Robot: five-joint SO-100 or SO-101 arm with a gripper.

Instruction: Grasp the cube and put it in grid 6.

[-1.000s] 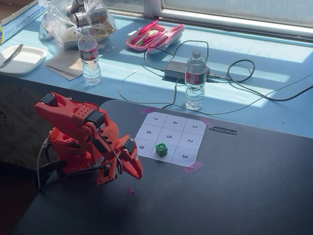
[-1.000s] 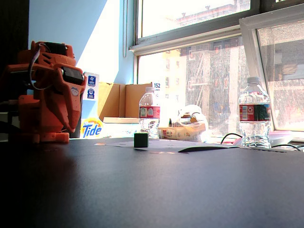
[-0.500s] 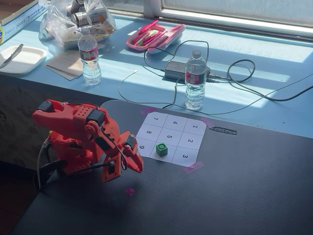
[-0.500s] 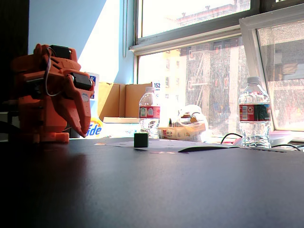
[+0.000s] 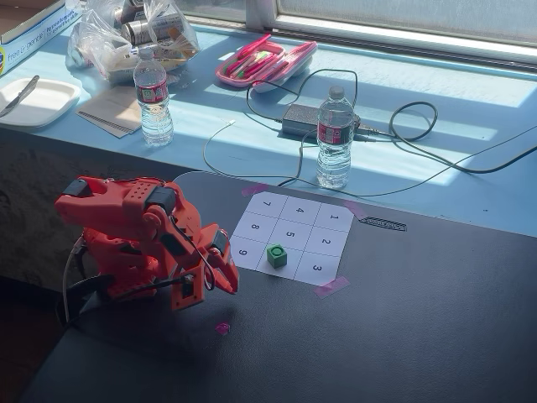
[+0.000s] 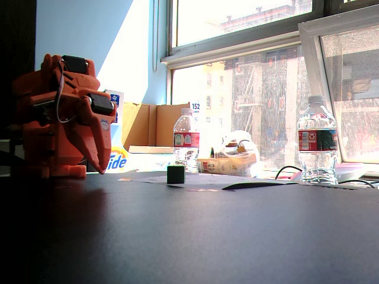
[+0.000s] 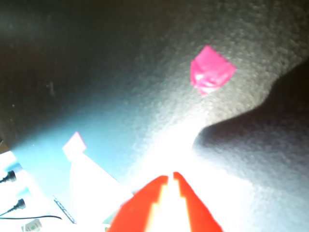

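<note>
The small green cube [image 5: 277, 255] stands on the white nine-cell paper sheet [image 5: 256, 225], in the bottom-row cell between the 9 and the 3. By the sheet's order that cell is grid 6 [image 5: 285, 268]; the cube covers its digit. In the low fixed view the cube [image 6: 175, 174] looks dark. The red arm is folded at the left. Its gripper [image 5: 228, 285] points down at the black table, left of the sheet and apart from the cube. It looks shut and empty in the low fixed view [image 6: 102, 171] and the wrist view [image 7: 170, 175]. The wrist view does not show the cube.
A scrap of pink tape [image 5: 222, 327] [image 7: 211, 70] lies on the black table in front of the gripper. Behind the sheet, the blue sill holds a water bottle [image 5: 335, 138], cables [image 5: 415, 134], a power brick [image 5: 302, 120] and a second bottle [image 5: 153, 96].
The arm has folded lower, and the gripper tip has drawn back a little toward the base. The cube has not moved.
</note>
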